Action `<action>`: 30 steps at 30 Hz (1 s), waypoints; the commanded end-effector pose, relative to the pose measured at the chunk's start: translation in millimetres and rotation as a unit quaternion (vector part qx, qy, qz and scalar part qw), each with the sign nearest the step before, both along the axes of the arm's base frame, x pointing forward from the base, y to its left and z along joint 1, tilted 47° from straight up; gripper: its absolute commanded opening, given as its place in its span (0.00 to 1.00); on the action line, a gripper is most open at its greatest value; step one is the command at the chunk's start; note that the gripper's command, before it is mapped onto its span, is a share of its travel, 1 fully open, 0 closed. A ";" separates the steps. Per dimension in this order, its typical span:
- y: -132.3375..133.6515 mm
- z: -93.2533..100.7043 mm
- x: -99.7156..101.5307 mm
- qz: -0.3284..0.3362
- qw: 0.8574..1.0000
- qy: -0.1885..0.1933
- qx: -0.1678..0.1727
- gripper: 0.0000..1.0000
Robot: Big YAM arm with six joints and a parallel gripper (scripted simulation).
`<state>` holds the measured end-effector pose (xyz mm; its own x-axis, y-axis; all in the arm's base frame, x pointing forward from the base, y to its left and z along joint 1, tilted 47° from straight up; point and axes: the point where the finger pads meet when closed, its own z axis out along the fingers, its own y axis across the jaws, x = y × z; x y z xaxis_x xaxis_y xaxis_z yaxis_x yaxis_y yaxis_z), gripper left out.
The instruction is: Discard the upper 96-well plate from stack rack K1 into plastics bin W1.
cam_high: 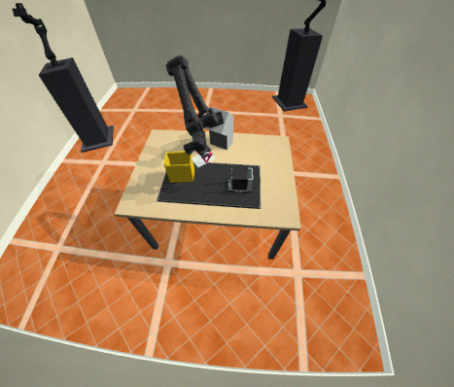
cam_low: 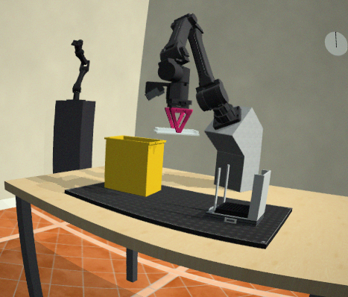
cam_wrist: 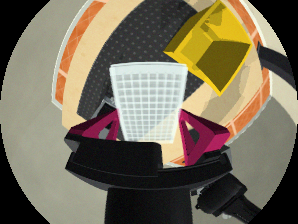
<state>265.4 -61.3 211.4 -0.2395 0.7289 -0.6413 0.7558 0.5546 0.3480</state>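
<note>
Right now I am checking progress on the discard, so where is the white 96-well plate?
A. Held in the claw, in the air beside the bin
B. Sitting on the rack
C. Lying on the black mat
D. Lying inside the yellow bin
A: the claw grips the white plate level, above and beside the yellow bin, not in it.

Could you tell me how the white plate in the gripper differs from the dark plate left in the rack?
The white plate hangs level in the air, clamped by the gripper near the yellow bin; the dark plate lies low in the rack on the black mat. The white one is pale with its well grid plain in the wrist view; the dark one is near black. Both are flat, rectangular plates lying level.
</note>
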 end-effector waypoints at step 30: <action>-94.6 43.8 -34.2 -0.183 0.963 -0.133 0.149 0.00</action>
<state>226.6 -141.6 220.7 0.2131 0.9181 -0.3341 0.7664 0.0550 0.6400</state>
